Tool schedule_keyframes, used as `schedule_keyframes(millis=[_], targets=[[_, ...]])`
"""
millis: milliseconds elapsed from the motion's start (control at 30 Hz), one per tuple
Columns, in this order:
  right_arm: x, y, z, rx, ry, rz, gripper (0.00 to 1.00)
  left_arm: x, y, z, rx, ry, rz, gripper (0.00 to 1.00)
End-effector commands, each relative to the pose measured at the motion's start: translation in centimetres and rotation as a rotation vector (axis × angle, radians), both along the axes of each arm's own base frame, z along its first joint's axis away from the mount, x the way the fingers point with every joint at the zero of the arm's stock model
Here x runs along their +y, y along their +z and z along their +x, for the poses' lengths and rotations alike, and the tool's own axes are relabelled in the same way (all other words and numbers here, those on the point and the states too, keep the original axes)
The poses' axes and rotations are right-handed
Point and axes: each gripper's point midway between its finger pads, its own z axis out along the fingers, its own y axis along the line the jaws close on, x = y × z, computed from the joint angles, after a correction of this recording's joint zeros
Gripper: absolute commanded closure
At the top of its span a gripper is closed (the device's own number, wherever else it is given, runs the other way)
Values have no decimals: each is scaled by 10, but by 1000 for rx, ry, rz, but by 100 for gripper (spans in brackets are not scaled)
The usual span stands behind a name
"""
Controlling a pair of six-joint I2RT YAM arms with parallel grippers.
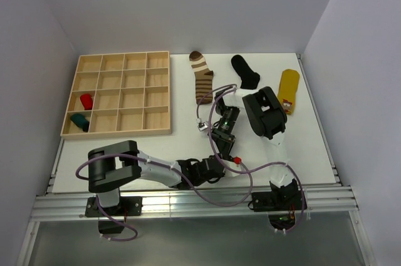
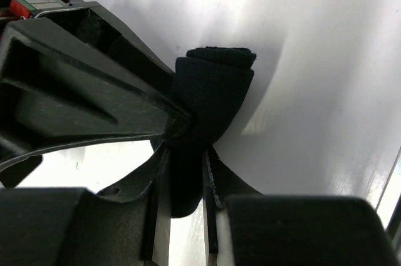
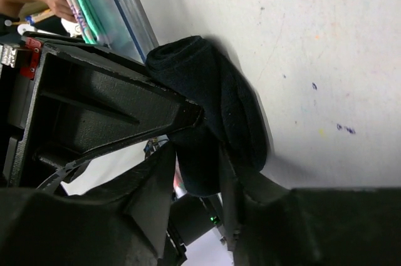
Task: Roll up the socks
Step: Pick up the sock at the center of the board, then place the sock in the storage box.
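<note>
The rolled black sock is a thick, tight little bundle. It sits low over the white table, at the 6 o'clock side, close to the arms' bases. The left gripper has its two fingers pressed on the roll, and the cloth looks pinched thin where they bite. The right gripper has the same roll between its fingers too, with one tip touching the cloth. I cannot tell if it is squeezing or letting go. From above, the two grippers meet nose to nose and hide the roll. The left one comes in from 9 o'clock and the right one reaches down from 12 o'clock. Going outward from there, a brown-and-cream striped sock lies flat at 12 o'clock. A flat black sock lies at 1 o'clock, and a yellow sock lies at 2 o'clock near the table's right edge. These three lie well apart from each other. At 10 o'clock is a wooden tray with many small boxes. A red roll sits in one box of its left column. A dark green roll sits in the box just below it.
</note>
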Motion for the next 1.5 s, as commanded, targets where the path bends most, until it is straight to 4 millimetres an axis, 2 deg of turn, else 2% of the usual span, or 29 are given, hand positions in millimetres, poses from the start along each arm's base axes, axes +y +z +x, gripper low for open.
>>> schedule_keyframes(millis=[0,167,333,500,567,700,800,900,933,967,1000,1100,1167,1200,1233,1267,1333,1367,1433,1467], targets=[[1,-22,34,-215,44,68,57,1,-24,-14,118,-32,37,100],[-3,8,52,-281,-49,105,50,2,-19,-12,151,-8,2,100],[-14,33,81,-388,-185,95,50,4,-16,-5,189,25,-42,100],[-32,56,110,-513,-310,83,50,6,-2,6,228,82,-124,100],[-37,68,119,-547,-341,95,50,5,9,10,241,90,-170,100],[-50,81,133,-578,-398,97,51,10,27,26,275,141,-251,100],[-59,88,140,-612,-427,82,51,17,49,40,329,211,-357,100],[-62,96,145,-642,-444,79,51,32,90,61,329,277,-486,100],[-63,98,147,-655,-447,79,51,38,98,67,323,298,-508,100],[-63,100,149,-662,-452,77,51,47,106,77,316,338,-536,100],[-63,102,151,-669,-455,79,51,55,122,84,293,366,-574,100],[-63,105,157,-677,-462,76,51,90,132,111,252,529,-581,100],[-63,108,162,-688,-461,73,51,124,138,126,227,670,-581,100],[-63,108,165,-694,-465,67,51,137,151,132,202,723,-608,100],[-63,109,170,-705,-467,63,51,159,156,141,152,830,-615,100],[-63,109,173,-710,-467,63,51,184,148,143,153,937,-584,100],[-63,110,181,-722,-470,58,51,218,161,147,107,1069,-612,100],[-63,112,183,-727,-475,57,51,253,162,150,57,1222,-601,100],[-62,113,191,-740,-475,59,52,292,171,148,0,1355,-604,100],[-62,114,194,-749,-474,53,52,321,177,149,-66,1464,-613,100]])
